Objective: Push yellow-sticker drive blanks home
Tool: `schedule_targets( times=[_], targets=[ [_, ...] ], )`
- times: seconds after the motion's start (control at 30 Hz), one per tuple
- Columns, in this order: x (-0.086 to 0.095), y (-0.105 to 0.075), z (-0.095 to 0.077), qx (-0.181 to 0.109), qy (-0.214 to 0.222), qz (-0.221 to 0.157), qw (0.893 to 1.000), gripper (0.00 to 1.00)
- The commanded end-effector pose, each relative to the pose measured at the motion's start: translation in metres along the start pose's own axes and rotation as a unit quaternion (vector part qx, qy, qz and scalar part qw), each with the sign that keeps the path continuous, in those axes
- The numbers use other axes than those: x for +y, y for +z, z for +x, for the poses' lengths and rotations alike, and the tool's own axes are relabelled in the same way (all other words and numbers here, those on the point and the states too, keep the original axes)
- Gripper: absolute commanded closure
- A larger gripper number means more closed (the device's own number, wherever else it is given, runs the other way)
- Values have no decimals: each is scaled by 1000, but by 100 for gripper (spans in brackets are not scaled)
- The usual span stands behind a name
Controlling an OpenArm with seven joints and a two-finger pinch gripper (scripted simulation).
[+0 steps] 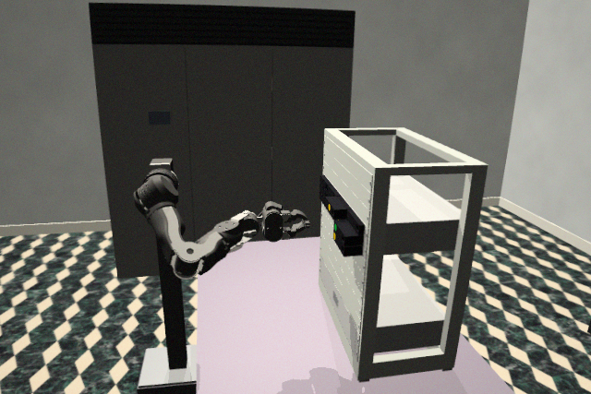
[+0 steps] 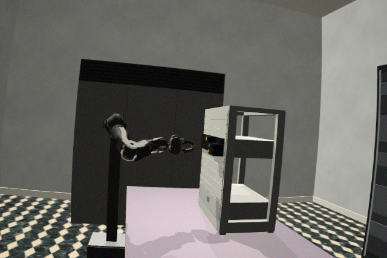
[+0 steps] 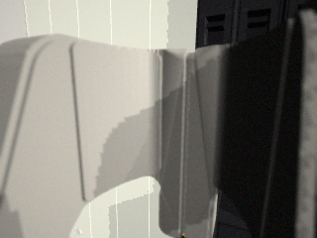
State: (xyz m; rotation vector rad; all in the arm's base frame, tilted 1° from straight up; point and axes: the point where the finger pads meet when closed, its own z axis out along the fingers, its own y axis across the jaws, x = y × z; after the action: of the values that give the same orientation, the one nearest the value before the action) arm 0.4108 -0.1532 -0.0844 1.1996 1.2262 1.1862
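Observation:
The dark storage chassis [image 1: 323,187] [image 3: 215,31] sits in the front of the pale rack [image 1: 344,156] [image 2: 215,121], which stands upright. One blank with a yellow sticker [image 1: 329,207] [image 2: 206,138] stands out in the upper part. Nearer the cameras, a green sticker [image 1: 335,227] [image 2: 208,145] and, below it, another yellow sticker [image 1: 334,235] [image 2: 208,150] show on blanks standing out. I cannot make out a fourth standing-out blank. My gripper [image 1: 307,224] [image 2: 194,146] [image 3: 195,143] is open and empty, a short way in front of the chassis, touching nothing. Its fingers hide much of the wrist view.
The rack stands on the pink table top [image 1: 258,313] [image 2: 162,211]. Its side is an open frame with shelves [image 1: 419,198]. A dark cabinet [image 1: 229,108] [image 2: 150,118] stands behind the arm. Another dark rack [image 2: 375,161] is at the far right. There is a gap between fingertips and rack front.

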Motion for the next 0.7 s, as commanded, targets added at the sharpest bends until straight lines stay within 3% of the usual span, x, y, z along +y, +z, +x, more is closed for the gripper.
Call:
schedule_targets(
  times=[0.0, 0.27, 0.47, 0.67],
  targets=[
    [2, -4, -2, -6, 3, -1, 1000, 100],
    [2, -13, -3, -7, 3, 0, 1000, 100],
    [42, -16, -13, -6, 3, -1, 1000, 100],
    [49, -16, -15, -7, 3, 0, 1000, 100]
  ],
)
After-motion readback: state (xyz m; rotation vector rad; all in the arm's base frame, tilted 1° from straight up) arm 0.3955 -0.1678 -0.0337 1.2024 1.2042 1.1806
